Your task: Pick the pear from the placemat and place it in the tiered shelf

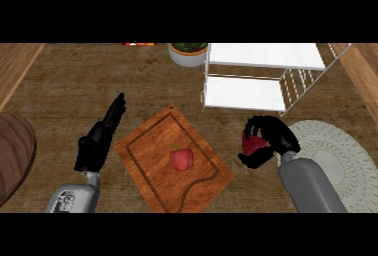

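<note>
My right hand [269, 137] is curled round a red pear [254, 145], held just left of the round pale woven placemat [336, 152] and above the counter. The white wire tiered shelf [255, 75] stands behind the hand, its lower tier [244, 94] nearest and its upper tier [266, 55] further back. Most of the pear is hidden by the fingers. At the left, my left hand [100, 140] rests open, its fingers straight and pointing away from me.
A wooden cutting board [151, 150] lies between the hands with a red bell pepper [181, 159] on it. A white plant pot [187, 53] stands left of the shelf. A dark round brown object [11, 155] juts in at the left edge.
</note>
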